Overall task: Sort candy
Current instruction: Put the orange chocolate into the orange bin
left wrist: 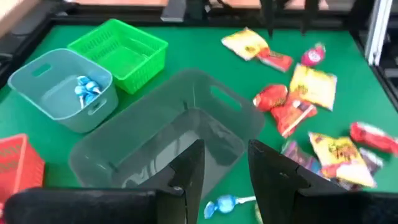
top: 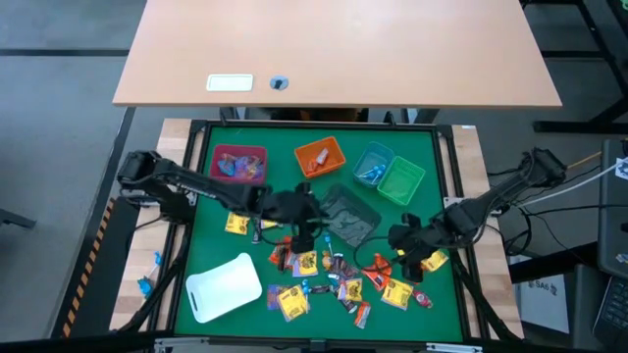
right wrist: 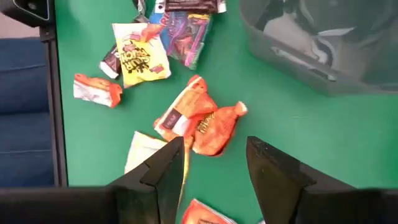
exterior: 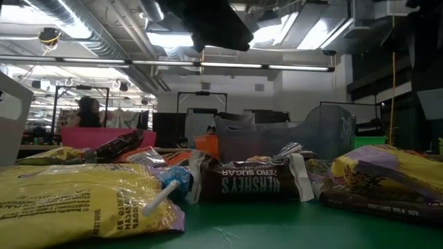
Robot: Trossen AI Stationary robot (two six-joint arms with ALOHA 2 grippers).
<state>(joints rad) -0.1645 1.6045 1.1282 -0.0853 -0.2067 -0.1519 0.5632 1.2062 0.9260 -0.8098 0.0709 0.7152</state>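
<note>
— Nearest the low camera, what was seen?

— Yellow candy packet (exterior: 76, 200), lying on the green table (exterior: 277, 232) with small print that could not be read. Just beside it a blue-wrapped lollipop (exterior: 173, 181) was seen, and behind that a dark brown bar (exterior: 252, 183) on which "HERSHEY'S ZERO SUGAR" was read upside down. At the far side of that view a purple-and-yellow packet (exterior: 387, 176) was marked with a line reading "CONTAINS MILK, SOY".

— How were the grippers found?

— The left gripper (left wrist: 224, 180) was seen in its wrist view with fingers apart and nothing between them, held over the near edge of the grey bin (left wrist: 168, 134). A blue lollipop (left wrist: 224, 204) lay on the table beneath the gap, not clamped. The right gripper (right wrist: 214, 168) was likewise parted and empty, held well above a cluster of orange-red wrappers (right wrist: 199, 121), not touching them.

— What was given by one view and not another?

— Only from above was the whole layout shown: a pink bin (top: 238, 163), an orange bin (top: 320, 155), a blue bin (top: 373, 163) and a green bin (top: 401, 180) along the far side, a white tray (top: 224, 286) on the left, and most candy scattered across the near middle. Blue sweets (left wrist: 87, 90) inside the blue bin were made out clearly only from the left wrist. A yellow packet (right wrist: 140, 59) with unreadable printing was shown by the right wrist. The room behind, with a person (exterior: 88, 111) far off, was seen only from the low camera.
</note>
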